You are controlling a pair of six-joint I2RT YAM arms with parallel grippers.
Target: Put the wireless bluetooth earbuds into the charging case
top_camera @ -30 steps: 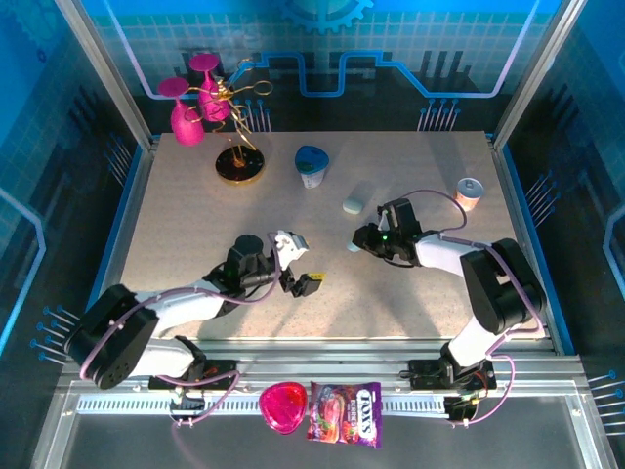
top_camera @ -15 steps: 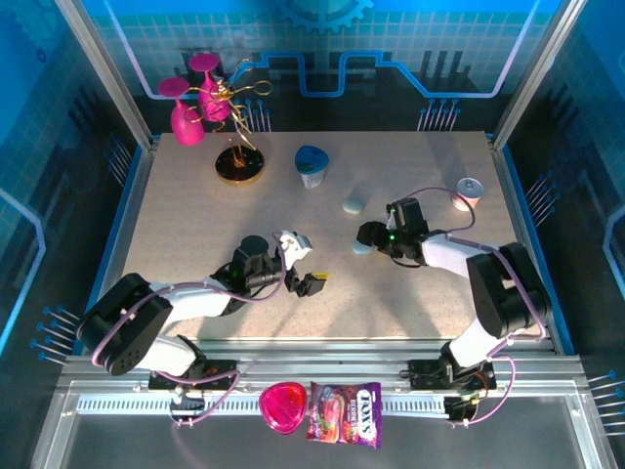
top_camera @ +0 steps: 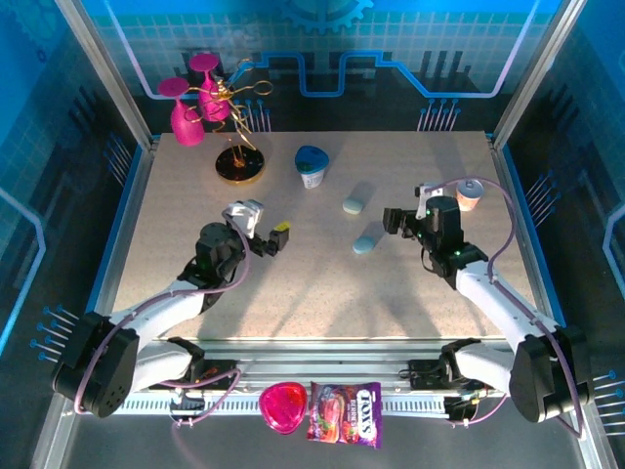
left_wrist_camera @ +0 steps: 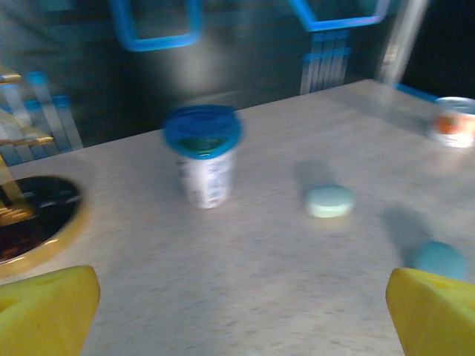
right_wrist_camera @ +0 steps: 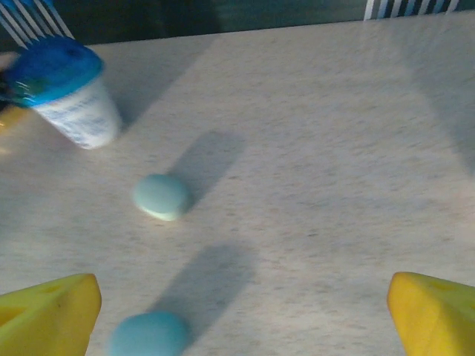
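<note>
Two pale-blue oval cases are counted on the table (top_camera: 322, 293): the far case (top_camera: 353, 205) and the near case (top_camera: 365, 243). One white cup (top_camera: 312, 166) with a blue lid is counted, and one small can (top_camera: 470, 193) at the right side. One gold stand (top_camera: 239, 168) on a round base is seen at the far left, with two pink vessels beside it, the front vessel (top_camera: 186, 122) and the rear vessel (top_camera: 207, 68). On the near rail, one candy bag (top_camera: 345, 413) and one pink rounded piece (top_camera: 282, 405) are counted. Two arms are seen: the left arm (top_camera: 156, 313) and the right arm (top_camera: 498, 293).
</note>
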